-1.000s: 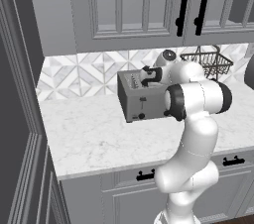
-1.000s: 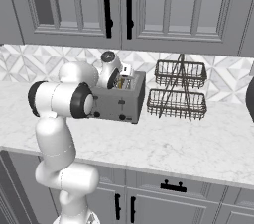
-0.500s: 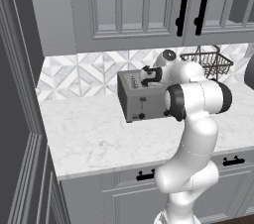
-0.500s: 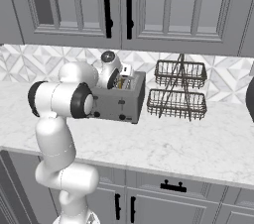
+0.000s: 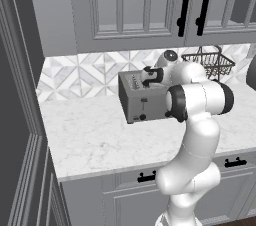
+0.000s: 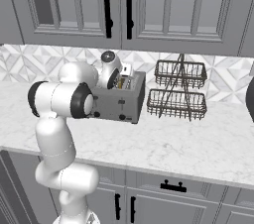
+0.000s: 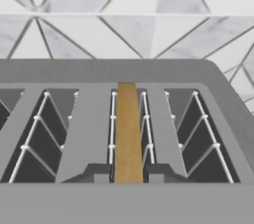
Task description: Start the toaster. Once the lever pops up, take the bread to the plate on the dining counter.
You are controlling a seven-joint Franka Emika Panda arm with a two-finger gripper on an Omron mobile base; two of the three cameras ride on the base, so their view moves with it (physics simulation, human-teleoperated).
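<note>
The grey toaster (image 5: 141, 104) stands on the marble worktop against the tiled wall, seen also from the other side as toaster (image 6: 119, 103). From above, its slots (image 7: 99, 72) lie open, and the tan bread (image 7: 128, 124) stands upright in the third slot from the left. My gripper (image 7: 129, 173) reaches down onto the toaster's top, one dark fingertip (image 7: 97, 172) pressed to each side of the slice. The white hand (image 5: 156, 75) hangs over the toaster's top. The plate and the dining counter are out of view.
A two-tier wire basket rack (image 6: 178, 91) stands just right of the toaster. Grey wall cabinets (image 5: 140, 5) hang low overhead. A dark rounded object (image 6: 250, 100) sits at the right edge. The marble worktop (image 5: 95, 140) stretches in front of the toaster.
</note>
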